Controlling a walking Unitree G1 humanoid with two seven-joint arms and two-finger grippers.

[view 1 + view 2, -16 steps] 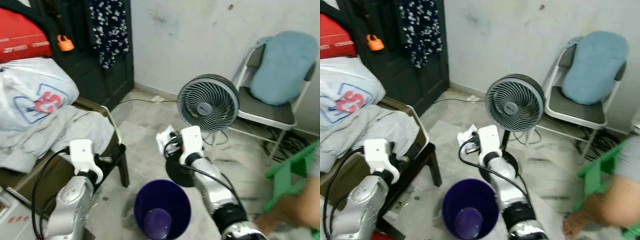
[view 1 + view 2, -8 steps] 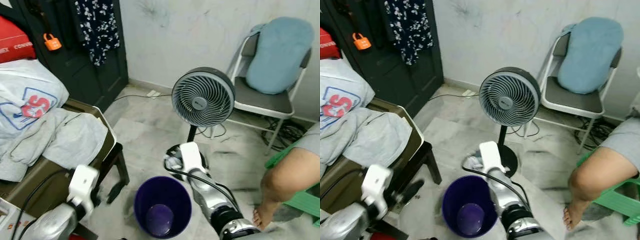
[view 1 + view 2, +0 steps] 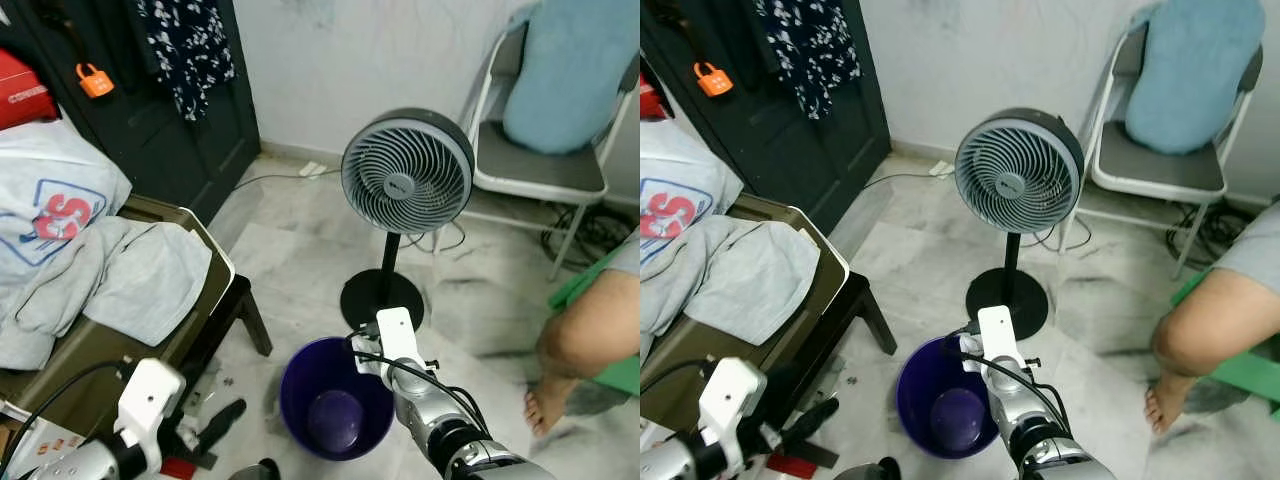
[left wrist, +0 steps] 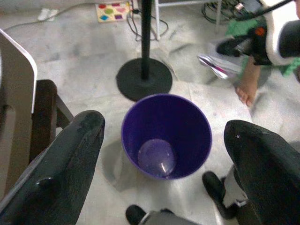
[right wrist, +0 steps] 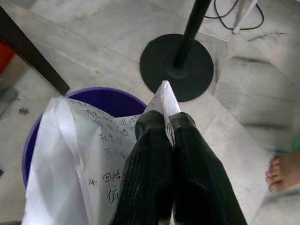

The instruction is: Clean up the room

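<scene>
Marble floor, cluttered bedroom corner, with a purple bin (image 3: pixel 336 412) sitting just in front of the standing fan (image 3: pixel 407 176). Right gripper (image 5: pixel 167 123) has its fingers pinched tight on a sheet of handwritten paper (image 5: pixel 75 154), and that sheet hangs right over the bin's rim on the fan side, so I'd guess the drop is basically straight down. Left gripper (image 4: pixel 164 154) is spread wide, holding nothing, hovering off to the left of the bin. Compared to a second ago, the right arm has come down from up by the fan head to the bin's edge.
</scene>
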